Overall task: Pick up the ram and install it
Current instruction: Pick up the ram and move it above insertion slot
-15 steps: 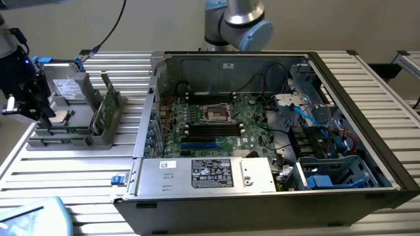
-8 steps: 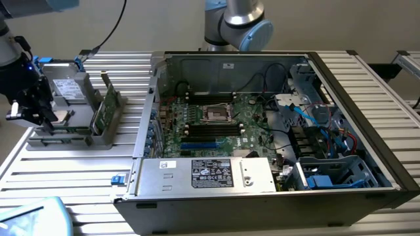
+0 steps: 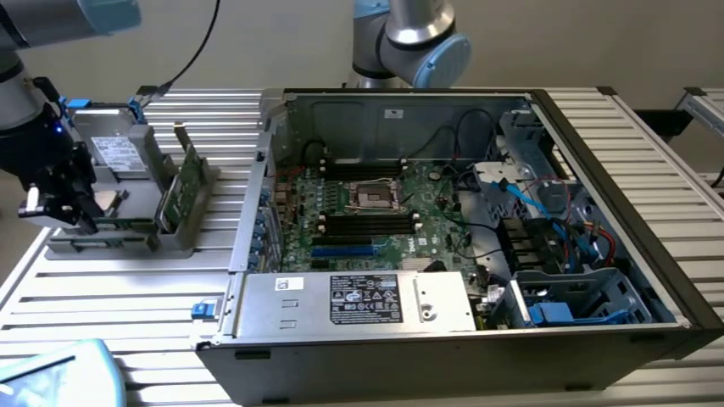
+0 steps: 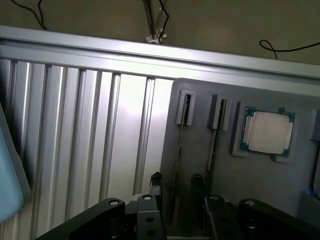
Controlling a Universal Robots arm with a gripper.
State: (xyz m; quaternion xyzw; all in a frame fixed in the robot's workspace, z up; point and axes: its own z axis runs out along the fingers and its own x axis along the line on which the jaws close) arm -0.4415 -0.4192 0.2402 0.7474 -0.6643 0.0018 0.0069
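The ram's (image 4: 178,150) near end (seen edge-on) is hidden behind the cropped tool (image 4: 176,179).

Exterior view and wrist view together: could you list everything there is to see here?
Table: one, silver slats, under everything.
Computer case: one, black, open, exterior view's right.
Motherboard: one, green, inside case.
Holder: one, grey, exterior view's left.
Processor chip: one, silver, holder recess.
Ram, likely: one, dark, on edge in holder slot.
Second board: one, dark, next slot.
Second arm: one, grey-blue, behind case.
Working arm: one, dark, above holder.
Fingers: two, black, open, either side of the ram.
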